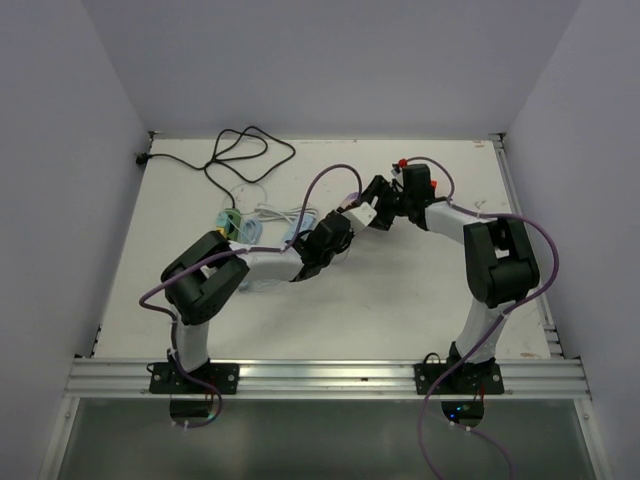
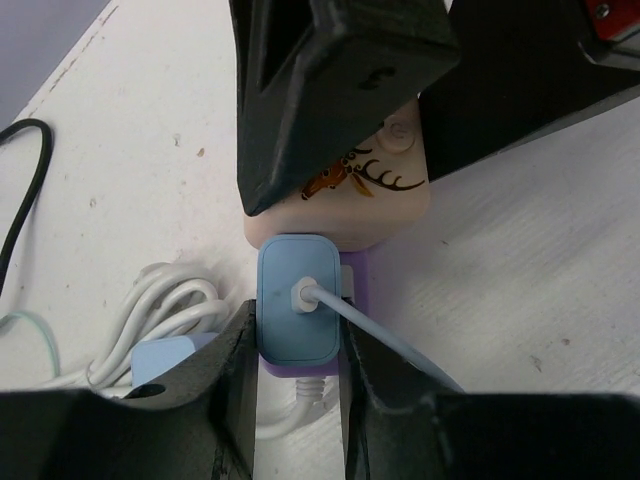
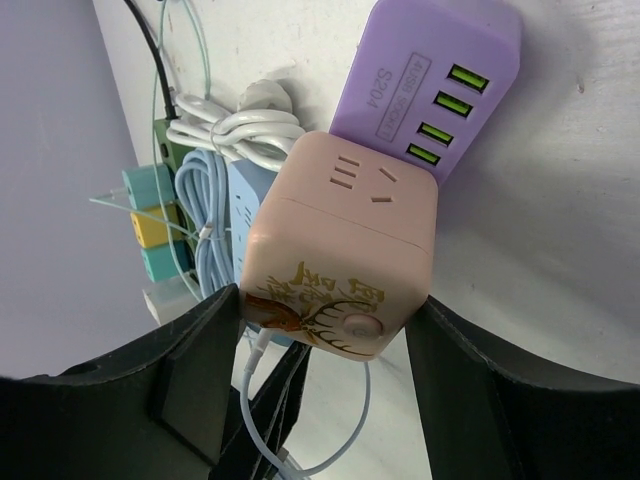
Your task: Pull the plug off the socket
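The pink cube socket (image 3: 340, 250), printed with a deer, is held above the white table beside a purple USB block (image 3: 430, 90). My right gripper (image 3: 325, 320) is shut on the cube's two sides. The cube also shows in the left wrist view (image 2: 375, 185) under the right gripper's black fingers. A light-blue plug (image 2: 298, 310) with a pale cable sits against the cube's near face. My left gripper (image 2: 298, 335) is shut on the plug's two sides. In the top view both grippers meet at the table's middle back, the left (image 1: 352, 216) and the right (image 1: 382, 204).
A coiled white cable (image 2: 165, 310) and a blue power strip (image 3: 243, 190) lie left of the plug. Green and yellow adapters (image 3: 150, 215) lie beyond. A black cable (image 1: 240, 155) loops at the back left. Walls close in the table (image 1: 400, 300) on three sides.
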Robot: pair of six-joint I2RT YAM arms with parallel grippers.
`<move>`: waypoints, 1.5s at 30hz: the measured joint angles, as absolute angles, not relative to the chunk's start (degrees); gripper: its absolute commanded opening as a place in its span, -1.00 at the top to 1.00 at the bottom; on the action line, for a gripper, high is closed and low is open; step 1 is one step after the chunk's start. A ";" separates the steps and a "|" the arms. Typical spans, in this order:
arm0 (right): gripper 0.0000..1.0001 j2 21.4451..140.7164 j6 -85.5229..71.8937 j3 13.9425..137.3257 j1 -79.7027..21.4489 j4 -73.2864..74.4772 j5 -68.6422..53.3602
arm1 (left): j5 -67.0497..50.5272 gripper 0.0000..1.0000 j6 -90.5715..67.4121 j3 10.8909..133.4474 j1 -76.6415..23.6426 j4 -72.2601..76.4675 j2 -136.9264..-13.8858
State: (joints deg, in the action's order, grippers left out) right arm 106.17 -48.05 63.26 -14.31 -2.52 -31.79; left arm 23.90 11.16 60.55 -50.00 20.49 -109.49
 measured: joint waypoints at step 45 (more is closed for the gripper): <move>-0.95 109.45 -42.19 78.02 -15.70 18.55 -22.98 | 25.71 0.92 -7.01 52.60 -51.44 3.97 -94.91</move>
State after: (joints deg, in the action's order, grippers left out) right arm 109.45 -42.19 78.02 -15.70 18.55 -22.98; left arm 25.71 -7.01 52.60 -51.44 3.97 -94.91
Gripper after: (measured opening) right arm 0.910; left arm 0.330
